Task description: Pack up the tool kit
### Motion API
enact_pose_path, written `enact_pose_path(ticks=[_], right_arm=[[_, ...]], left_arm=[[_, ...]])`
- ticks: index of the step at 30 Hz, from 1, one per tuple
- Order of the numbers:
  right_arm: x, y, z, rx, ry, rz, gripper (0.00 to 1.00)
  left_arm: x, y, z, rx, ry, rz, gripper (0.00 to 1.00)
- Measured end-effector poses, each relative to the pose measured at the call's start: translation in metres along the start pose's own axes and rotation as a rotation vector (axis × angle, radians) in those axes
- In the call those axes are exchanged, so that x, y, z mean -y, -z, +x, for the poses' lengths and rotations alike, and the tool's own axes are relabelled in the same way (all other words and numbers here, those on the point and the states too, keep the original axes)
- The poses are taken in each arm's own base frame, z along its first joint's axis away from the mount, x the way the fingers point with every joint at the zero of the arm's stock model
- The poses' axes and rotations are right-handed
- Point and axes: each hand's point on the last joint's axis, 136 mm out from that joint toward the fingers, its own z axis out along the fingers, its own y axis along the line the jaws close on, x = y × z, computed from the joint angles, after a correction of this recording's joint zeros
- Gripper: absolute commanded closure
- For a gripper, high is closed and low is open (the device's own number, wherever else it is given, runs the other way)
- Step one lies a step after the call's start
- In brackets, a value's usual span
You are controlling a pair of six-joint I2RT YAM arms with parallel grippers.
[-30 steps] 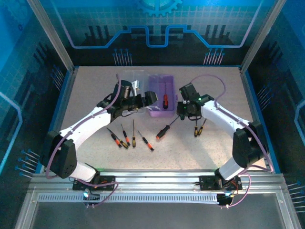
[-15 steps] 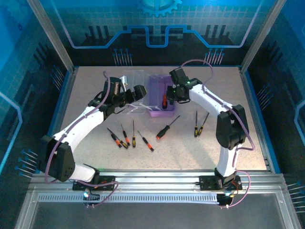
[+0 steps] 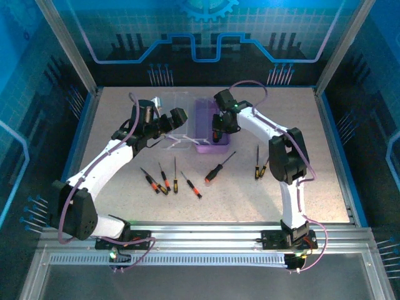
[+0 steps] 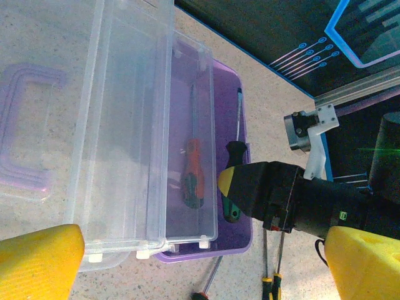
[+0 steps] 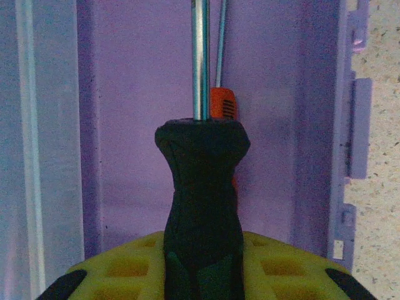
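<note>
The purple case [image 3: 205, 149] stands open at the back middle of the table, its clear lid [image 3: 170, 135] folded out flat to the left. My right gripper [image 3: 217, 129] hangs over the case, shut on a green-and-black-handled screwdriver [image 5: 203, 187] whose shaft points along the case floor [image 5: 125, 94]. An orange-handled screwdriver [image 4: 192, 181] lies inside the case [image 4: 240, 245]. My left gripper [image 3: 177, 117] hovers open above the lid [image 4: 125, 125], its yellow fingers [image 4: 37, 259] spread wide and touching nothing. Several slim screwdrivers [image 3: 164, 178] lie on the table in front.
A larger black-and-red screwdriver [image 3: 217, 169] lies just in front of the case. Two thin ones [image 3: 260, 164] lie to its right. The lid carries a purple handle [image 4: 25, 125]. Blue rails and metal frame posts [image 3: 81, 125] bound the table.
My right gripper has swung back and left with the green-handled screwdriver, from the table's middle to over the case. My left gripper has drawn back to the left, over the lid.
</note>
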Motion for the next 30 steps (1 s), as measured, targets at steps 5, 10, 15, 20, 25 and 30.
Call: enact_pose_path(ticks=[5, 10, 15, 20, 25, 30], right_arm=[[-0.002, -0.008, 0.004, -0.016, -0.031, -0.011, 0.76], [0.001, -0.026, 0.009, -0.047, -0.062, 0.003, 0.75], [0.002, -0.033, 0.009, -0.058, -0.072, 0.011, 0.72], [0.002, -0.032, 0.003, -0.051, -0.086, 0.009, 0.65], [0.001, -0.032, 0.003, -0.053, -0.091, 0.007, 0.64], [0.001, -0.031, 0.003, -0.051, -0.095, 0.005, 0.60]], left_arm=[[0.000, 0.000, 0.000, 0.000, 0.000, 0.000, 0.01], [0.000, 0.000, 0.000, 0.000, 0.000, 0.001, 0.01], [0.000, 0.000, 0.000, 0.000, 0.001, 0.001, 0.01], [0.000, 0.000, 0.000, 0.000, 0.001, 0.001, 0.01], [0.000, 0.000, 0.000, 0.000, 0.001, 0.002, 0.01], [0.000, 0.000, 0.000, -0.001, 0.001, 0.002, 0.01]])
